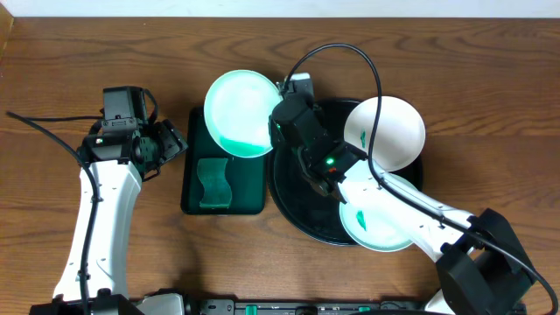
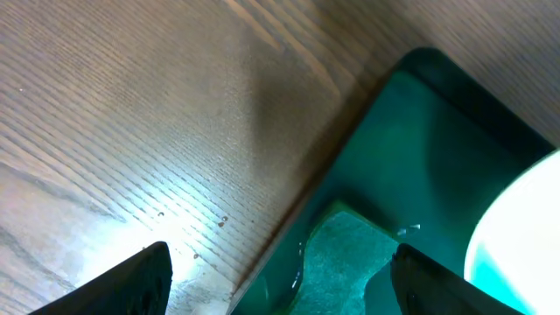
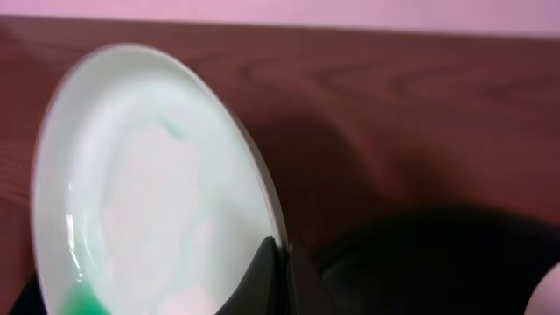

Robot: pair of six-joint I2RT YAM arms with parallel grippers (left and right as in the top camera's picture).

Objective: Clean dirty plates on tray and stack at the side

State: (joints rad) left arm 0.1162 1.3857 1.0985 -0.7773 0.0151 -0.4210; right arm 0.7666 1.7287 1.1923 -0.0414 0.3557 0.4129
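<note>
My right gripper (image 1: pixel 278 122) is shut on the rim of a mint-tinted dirty plate (image 1: pixel 239 112). It holds the plate tilted over the far end of a dark green rectangular tray (image 1: pixel 249 185). In the right wrist view the gripper (image 3: pixel 282 262) pinches the plate's (image 3: pixel 149 184) edge, with a green smear low on the plate. Two more dirty plates (image 1: pixel 387 131) (image 1: pixel 378 219) lie on the round black tray (image 1: pixel 302 197). My left gripper (image 1: pixel 173 144) is open and empty over the wood, just left of the green tray; its fingers (image 2: pixel 131 284) straddle that tray's edge.
A wavy green sponge (image 1: pixel 214 184) lies in the green tray, seen also from the left wrist as a sponge (image 2: pixel 350 262) on the wet tray floor (image 2: pixel 420 149). A black cable (image 1: pixel 350 52) arcs over the round tray. Bare wooden table (image 1: pixel 70 52) surrounds everything.
</note>
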